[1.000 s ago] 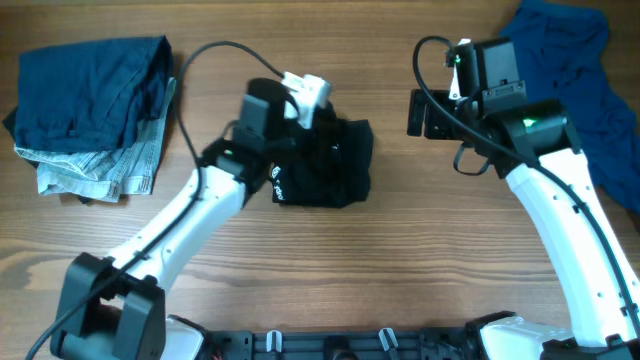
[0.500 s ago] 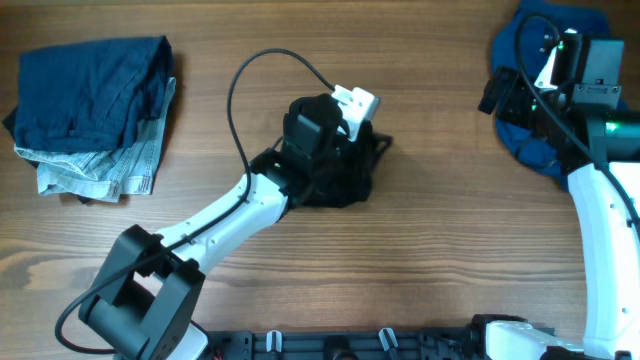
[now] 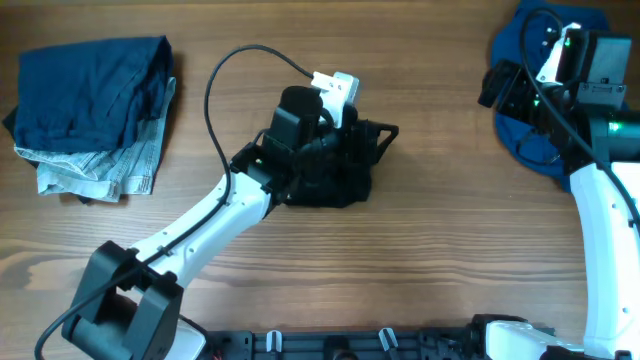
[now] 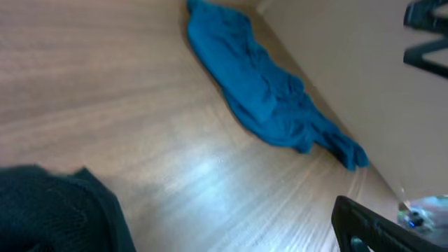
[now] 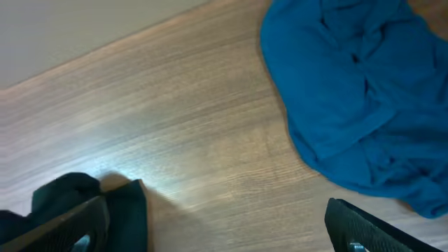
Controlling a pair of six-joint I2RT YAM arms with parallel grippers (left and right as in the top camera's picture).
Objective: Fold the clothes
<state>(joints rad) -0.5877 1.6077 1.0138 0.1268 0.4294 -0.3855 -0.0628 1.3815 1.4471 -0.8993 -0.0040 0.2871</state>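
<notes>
The black garment (image 3: 345, 185) lies bunched on the bench (image 3: 430, 250) directly under the left hand (image 3: 372, 138), whose fingers stand wide apart with no visible hold on it. The right hand (image 5: 217, 210) hangs wide open and empty, with a blue garment (image 5: 357, 91) just ahead of its right finger.

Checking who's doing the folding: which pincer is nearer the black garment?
Left. The left pincer is right at the black garment in the middle of the table; the right pincer is far off to the right, over the blue garment.
</notes>
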